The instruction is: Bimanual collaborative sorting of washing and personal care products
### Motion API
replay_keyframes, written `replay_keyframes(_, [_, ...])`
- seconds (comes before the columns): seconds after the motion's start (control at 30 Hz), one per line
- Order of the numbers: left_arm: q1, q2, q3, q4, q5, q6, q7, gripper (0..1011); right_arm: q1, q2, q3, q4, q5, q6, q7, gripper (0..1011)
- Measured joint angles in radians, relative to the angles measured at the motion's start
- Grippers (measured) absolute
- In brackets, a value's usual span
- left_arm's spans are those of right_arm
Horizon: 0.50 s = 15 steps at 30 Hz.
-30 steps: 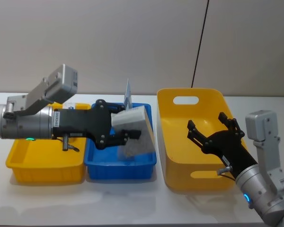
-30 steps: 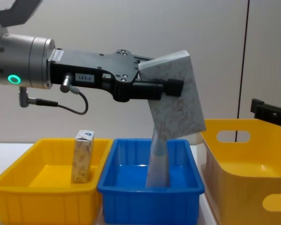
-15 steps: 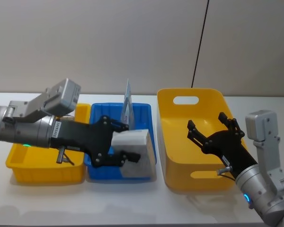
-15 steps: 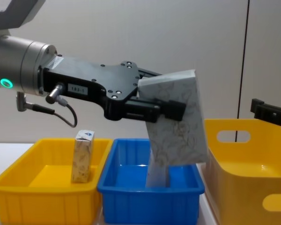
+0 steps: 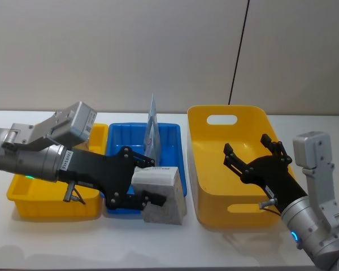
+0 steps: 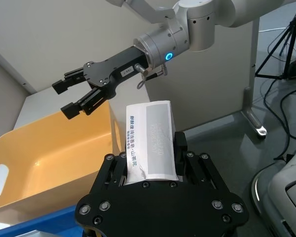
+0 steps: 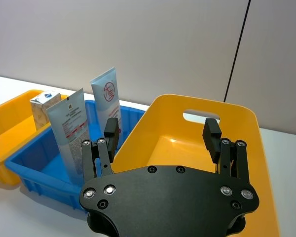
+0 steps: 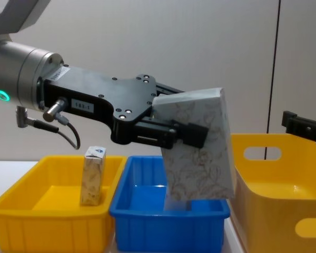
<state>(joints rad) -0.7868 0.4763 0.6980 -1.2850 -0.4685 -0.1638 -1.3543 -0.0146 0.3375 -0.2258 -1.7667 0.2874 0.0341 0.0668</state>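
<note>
Left gripper is clenched on the large marbled box, carrying it clear above the front rim of the blue bin. In the chest view its long axis runs nearly twelve-to-six, foot kicked slightly toward five. Right gripper hangs with jaws spread wide over the big yellow bin. In the head view the box sits at nine o'clock from those jaws, so the right arm looks the nearer taker. The tube stands at twelve o'clock of the box in the blue bin, and the small carton stands upright in the small yellow bin. In the chest view the box hides the tube's upper part.
</note>
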Motion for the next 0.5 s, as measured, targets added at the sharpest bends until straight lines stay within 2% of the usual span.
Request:
replay_keyframes(0.3, [-0.002,0.002,0.005,-0.001,-0.002,-0.001,-0.012,418,0.0,0.001,0.001,-0.001,0.001,0.001,0.003,1002])
replay_keyframes(0.5, [-0.002,0.003,0.007,-0.002,-0.003,-0.002,-0.017,418,0.0,0.014,0.003,-0.006,0.015,0.01,0.038,1002])
